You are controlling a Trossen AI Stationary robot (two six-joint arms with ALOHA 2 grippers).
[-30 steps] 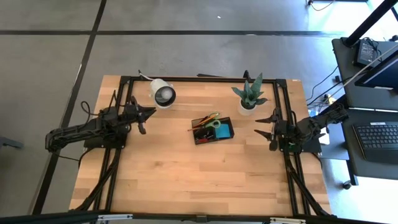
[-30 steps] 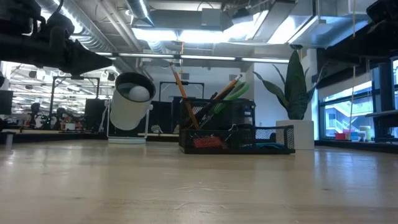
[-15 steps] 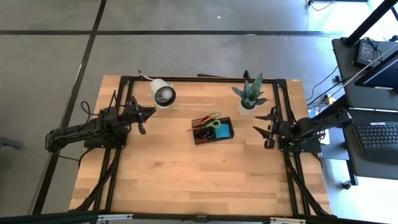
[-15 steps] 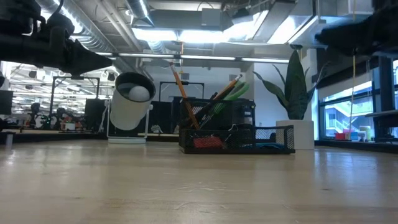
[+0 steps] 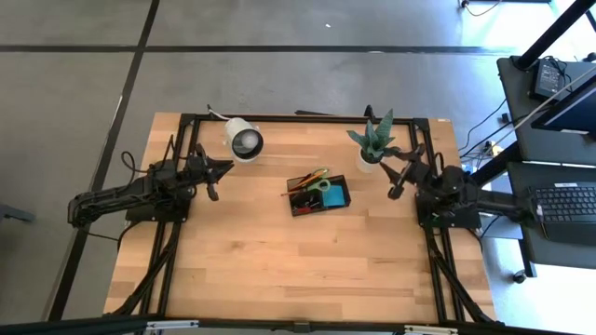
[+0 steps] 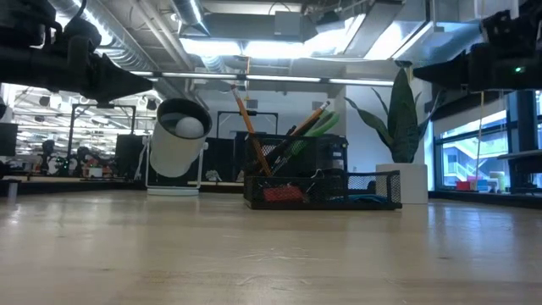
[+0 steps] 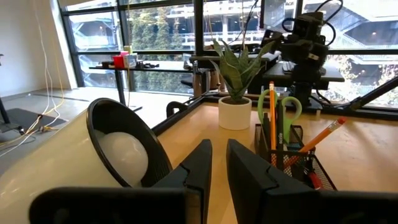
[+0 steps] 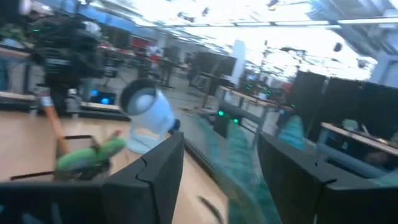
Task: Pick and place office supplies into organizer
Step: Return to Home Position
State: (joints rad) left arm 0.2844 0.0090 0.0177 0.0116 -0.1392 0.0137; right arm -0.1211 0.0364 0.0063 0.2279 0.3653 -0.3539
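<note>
While the organizer [image 5: 318,194] sits mid-counter [image 5: 279,261] holding scissors [image 5: 318,182] and pencils [image 7: 272,118], your left gripper [image 5: 213,176] hangs nearly closed and empty beside the lamp [image 5: 244,140], and your right gripper [image 5: 399,175] is half open near the potted plant [image 5: 372,144].

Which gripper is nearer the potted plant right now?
Right. The right gripper sits just beside the potted plant; the left gripper waits across the table near the white lamp.

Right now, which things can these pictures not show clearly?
- Organizer compartments: too small in the high view; mesh wall hides the contents in the low view.
- Right pincer: only its blurred fingers show in the right wrist view.
- Potted plant: a blurred green smear there.
- Lamp: cut off by the left wrist view's edge.
</note>
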